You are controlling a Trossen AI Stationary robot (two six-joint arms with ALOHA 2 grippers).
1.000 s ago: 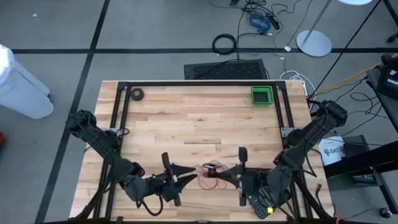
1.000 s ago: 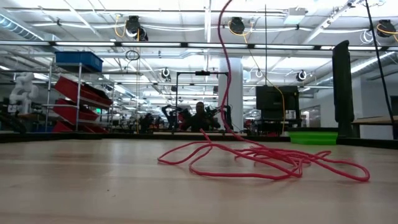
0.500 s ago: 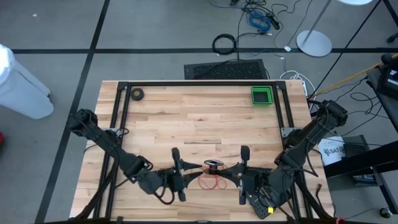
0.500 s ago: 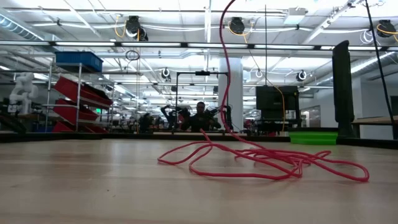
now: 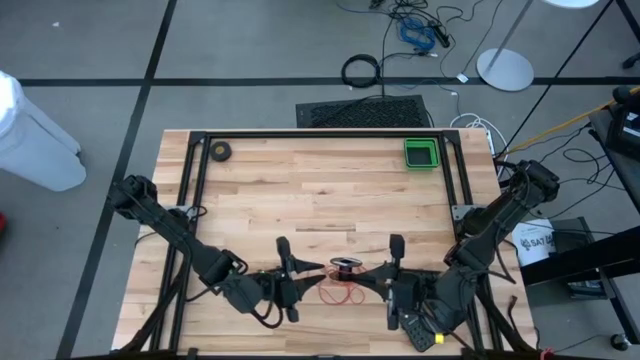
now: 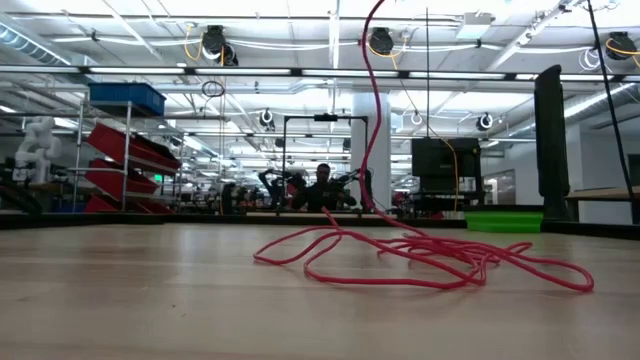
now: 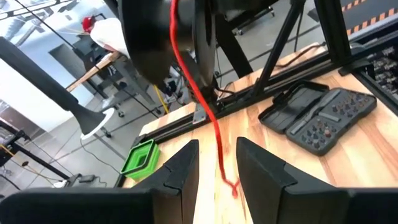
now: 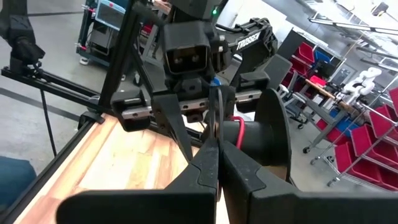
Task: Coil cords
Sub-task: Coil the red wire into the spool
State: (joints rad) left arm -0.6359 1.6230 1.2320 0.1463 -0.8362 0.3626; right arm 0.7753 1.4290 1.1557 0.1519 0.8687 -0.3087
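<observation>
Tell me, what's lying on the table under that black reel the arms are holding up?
Under the reel, loose loops of red cord lie tangled on the table, and one strand rises to the reel. Both arms cover the wood on either side there, but an open case of bits can be seen beneath the right one.
</observation>
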